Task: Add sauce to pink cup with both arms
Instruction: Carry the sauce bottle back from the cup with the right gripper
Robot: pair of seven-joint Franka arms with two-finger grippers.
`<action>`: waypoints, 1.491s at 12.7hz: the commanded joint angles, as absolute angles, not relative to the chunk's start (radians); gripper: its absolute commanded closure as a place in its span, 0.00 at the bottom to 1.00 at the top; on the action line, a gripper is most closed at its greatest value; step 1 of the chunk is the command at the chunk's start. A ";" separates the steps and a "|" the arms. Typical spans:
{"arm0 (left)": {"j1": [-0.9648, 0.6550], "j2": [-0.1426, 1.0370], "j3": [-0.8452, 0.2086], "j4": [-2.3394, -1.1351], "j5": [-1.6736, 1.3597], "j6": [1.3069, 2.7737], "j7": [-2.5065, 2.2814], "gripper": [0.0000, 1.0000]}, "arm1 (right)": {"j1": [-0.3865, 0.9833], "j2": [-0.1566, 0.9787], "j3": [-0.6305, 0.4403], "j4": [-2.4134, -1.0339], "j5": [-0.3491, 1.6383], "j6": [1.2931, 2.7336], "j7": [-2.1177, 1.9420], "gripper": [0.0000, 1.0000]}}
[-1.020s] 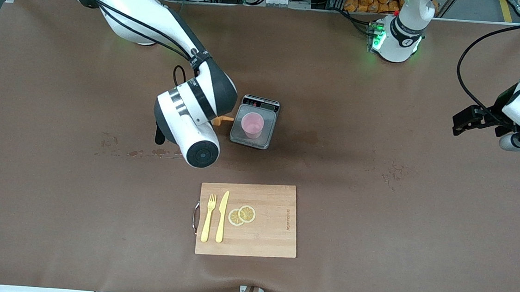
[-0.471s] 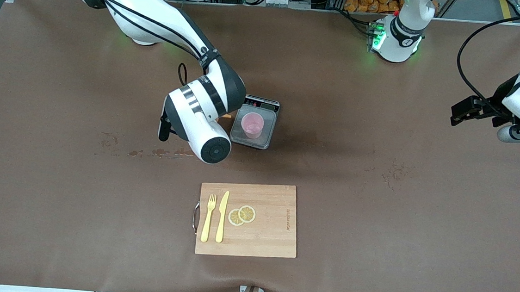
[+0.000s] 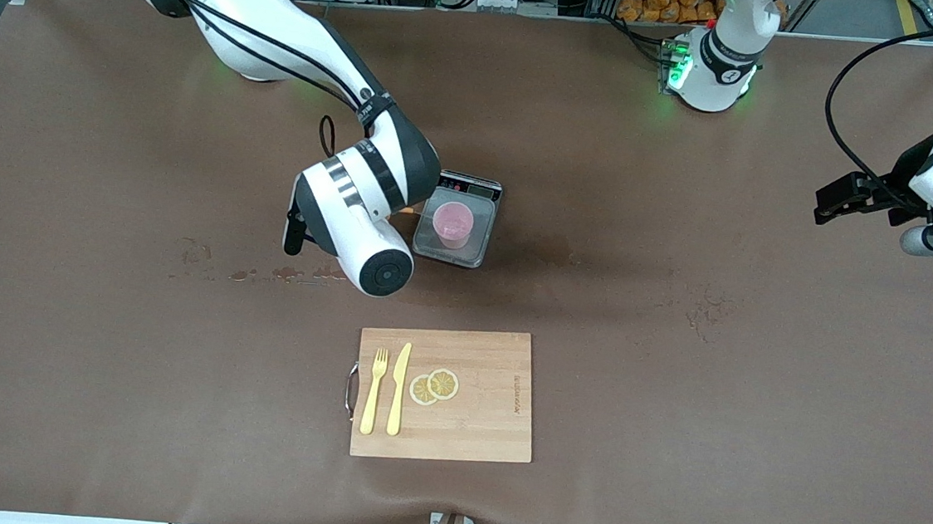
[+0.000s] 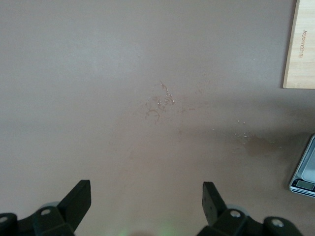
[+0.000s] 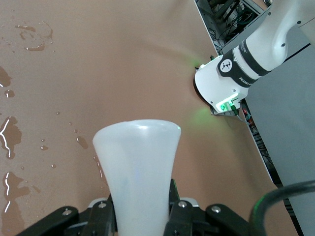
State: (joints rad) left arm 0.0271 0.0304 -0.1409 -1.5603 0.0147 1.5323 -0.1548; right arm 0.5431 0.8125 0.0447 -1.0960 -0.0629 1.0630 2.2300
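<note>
Swung in toward the scale (image 3: 472, 186) since a second ago, then nearly halted: right tool (image 5: 140, 219), pinching the sauce (image 5: 139, 167) by its whitish body. Held over the tabletop (image 3: 674, 378) just beside the scale, probably to bring the nozzle over the rim. Cap and nozzle mostly hidden under the wrist in the front view, so no telling how close to pouring.

Pink cup (image 3: 453, 222) upright on the scale pan, about midway between the two end edges and nearer the robots' edge, presumably to weigh what goes in.

Left tool (image 4: 147, 201) spread wide and holding nothing, waiting over the tabletop near the left arm's end edge, clear of the pour.

Cutting board (image 3: 488, 414) by the front-camera edge.
</note>
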 commanded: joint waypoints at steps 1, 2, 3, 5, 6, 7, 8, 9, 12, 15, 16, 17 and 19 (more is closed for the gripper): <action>0.032 0.003 -0.140 -1.585 0.000 1.528 -0.135 0.00 | 0.511 0.804 0.055 -1.092 -0.055 1.093 2.224 0.61; 0.032 0.005 -0.140 -1.585 0.000 1.528 -0.135 0.00 | 0.509 0.799 0.054 -1.092 -0.022 1.133 2.208 0.61; 0.032 0.005 -0.140 -1.585 0.000 1.528 -0.137 0.00 | 0.494 0.798 0.052 -1.092 0.013 1.162 2.172 0.61; 0.032 0.006 -0.140 -1.585 0.000 1.529 -0.137 0.00 | 0.469 0.793 0.052 -1.092 0.075 1.219 2.134 0.61; 0.032 0.006 -0.140 -1.585 0.000 1.529 -0.137 0.00 | 0.468 0.793 0.054 -1.092 0.086 1.230 2.119 0.62; 0.032 0.006 -0.140 -1.585 0.002 1.529 -0.137 0.00 | 0.468 0.793 0.052 -1.094 0.097 1.248 2.096 0.64; 0.031 0.006 -0.141 -1.585 0.002 1.531 -0.137 0.00 | 0.463 0.790 0.054 -1.100 0.109 1.262 2.071 0.64; 0.031 0.006 -0.141 -1.585 0.003 1.531 -0.137 0.00 | 0.439 0.782 0.054 -1.100 0.150 1.266 2.031 0.64; 0.031 0.008 -0.143 -1.585 0.003 1.532 -0.137 0.00 | 0.344 0.749 0.054 -1.103 0.261 1.253 1.893 0.63; 0.031 0.008 -0.143 -1.585 0.005 1.532 -0.137 0.00 | 0.241 0.732 0.055 -1.103 0.352 1.224 1.753 0.62; 0.029 0.011 -0.143 -1.585 0.005 1.532 -0.137 0.00 | 0.200 0.732 0.055 -1.104 0.394 1.209 1.694 0.62; 0.029 0.011 -0.143 -1.585 0.005 1.534 -0.137 0.00 | 0.169 0.730 0.054 -1.109 0.419 1.198 1.651 0.62; 0.029 0.011 -0.143 -1.585 0.005 1.536 -0.137 0.00 | 0.099 0.730 0.055 -1.111 0.458 1.158 1.550 0.62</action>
